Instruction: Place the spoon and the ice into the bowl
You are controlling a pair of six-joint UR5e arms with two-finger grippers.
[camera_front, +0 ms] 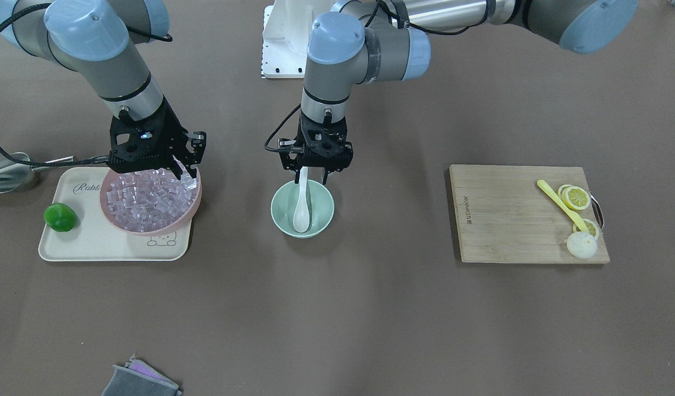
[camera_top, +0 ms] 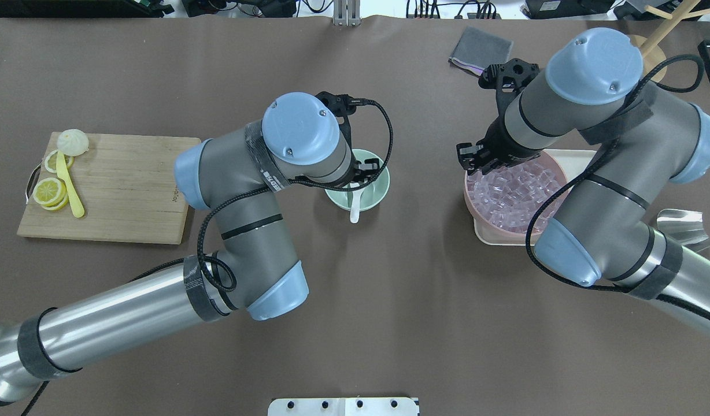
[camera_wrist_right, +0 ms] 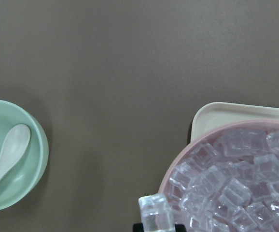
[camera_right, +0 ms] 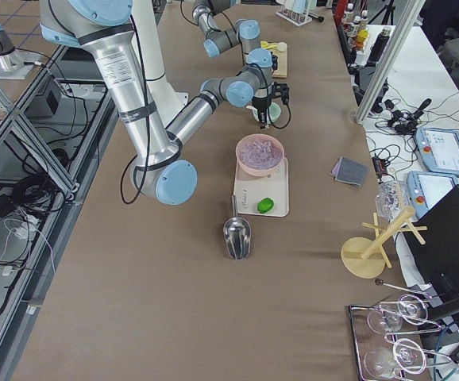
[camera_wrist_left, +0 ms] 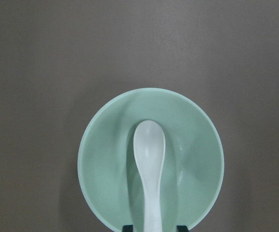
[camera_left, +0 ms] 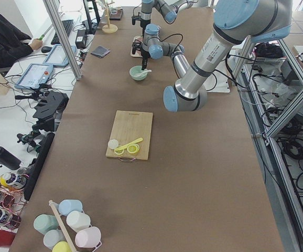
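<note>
Clear ice cube (camera_wrist_right: 155, 212), pinched in the right end effector (camera_front: 187, 175), hangs at the pink bowl (camera_front: 150, 231) rim. 1 spoon (camera_wrist_left: 149, 159) lies in the mint-green bowl (camera_wrist_left: 197, 159), its handle between the spread left end effector (camera_front: 314, 177) fingers.

The tray (camera_front: 95, 247) reads "Rab…", partly hidden; the cutting board (camera_front: 508, 220) bears an unreadable stamp.

Bright, even indoor light from above, soft faint shadows around the small round mint-green bowl (camera_wrist_left: 96, 159), white glints on the clear glossy ice cube (camera_wrist_right: 155, 212), matte brown table (camera_front: 337, 308) evenly lit, wrist views sharp, far things small in side views.
</note>
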